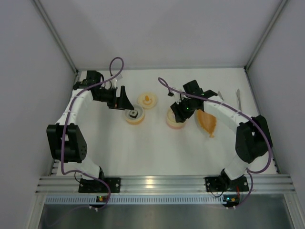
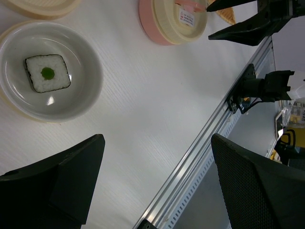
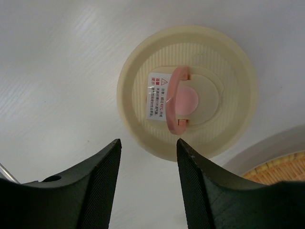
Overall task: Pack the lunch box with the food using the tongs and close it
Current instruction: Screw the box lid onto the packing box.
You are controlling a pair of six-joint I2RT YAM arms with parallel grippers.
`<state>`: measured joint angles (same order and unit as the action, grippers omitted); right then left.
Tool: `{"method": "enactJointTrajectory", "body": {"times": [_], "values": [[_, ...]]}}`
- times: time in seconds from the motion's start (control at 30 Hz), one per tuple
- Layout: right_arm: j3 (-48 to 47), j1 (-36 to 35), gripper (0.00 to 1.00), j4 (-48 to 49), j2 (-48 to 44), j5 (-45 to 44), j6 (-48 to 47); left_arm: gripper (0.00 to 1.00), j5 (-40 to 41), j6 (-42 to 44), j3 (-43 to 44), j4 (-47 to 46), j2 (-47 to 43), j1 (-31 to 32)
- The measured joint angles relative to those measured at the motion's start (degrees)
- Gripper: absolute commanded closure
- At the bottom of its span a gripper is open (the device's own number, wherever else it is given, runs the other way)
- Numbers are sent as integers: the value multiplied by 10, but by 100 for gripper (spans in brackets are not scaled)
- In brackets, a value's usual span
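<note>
Right hand (image 3: pixel 147 143) hovers half-open over the lid (image 3: pixel 187 93). The left wrist and top views show rice (image 2: pixel 47 73); left hand (image 2: pixel 157 138) wide open.

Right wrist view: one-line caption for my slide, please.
Right gripper, jaws parted and empty, poised above the cream lid with its pink tab.

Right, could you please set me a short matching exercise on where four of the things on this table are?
Things:
1 cream lid
2 sushi piece
3 orange basket
4 tongs

Places:
A in the open bowl
B farthest right of all
C on the pink container, below the right gripper
D just right of that container

Pairs: 1-C, 2-A, 3-D, 4-B
</note>
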<state>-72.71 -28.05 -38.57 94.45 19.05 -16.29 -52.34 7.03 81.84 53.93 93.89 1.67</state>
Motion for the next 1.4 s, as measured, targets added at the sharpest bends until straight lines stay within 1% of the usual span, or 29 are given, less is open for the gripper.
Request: {"method": "enactJointTrajectory", "body": {"times": [0.27,0.47,0.57,0.6,0.7,0.9,1.1,1.4], "values": [[27,0,50,41,0,-49,9,2,2,0,0,-2,0,0],[29,0,46,72,3,-59,22,2,4,0,0,-3,0,0],[29,-1,38,78,9,-60,26,2,4,2,-2,-3,0,0],[30,-2,34,78,11,-60,27,2,4,2,-3,-3,0,0],[34,-8,30,83,16,-66,29,2,6,2,-6,-3,0,0],[38,-29,28,100,25,-97,31,2,8,4,-7,-3,0,0],[41,-36,29,107,28,-115,40,2,8,6,-9,-4,0,0],[49,-37,30,140,33,-123,60,2,8,7,-16,-6,0,-6]]}}
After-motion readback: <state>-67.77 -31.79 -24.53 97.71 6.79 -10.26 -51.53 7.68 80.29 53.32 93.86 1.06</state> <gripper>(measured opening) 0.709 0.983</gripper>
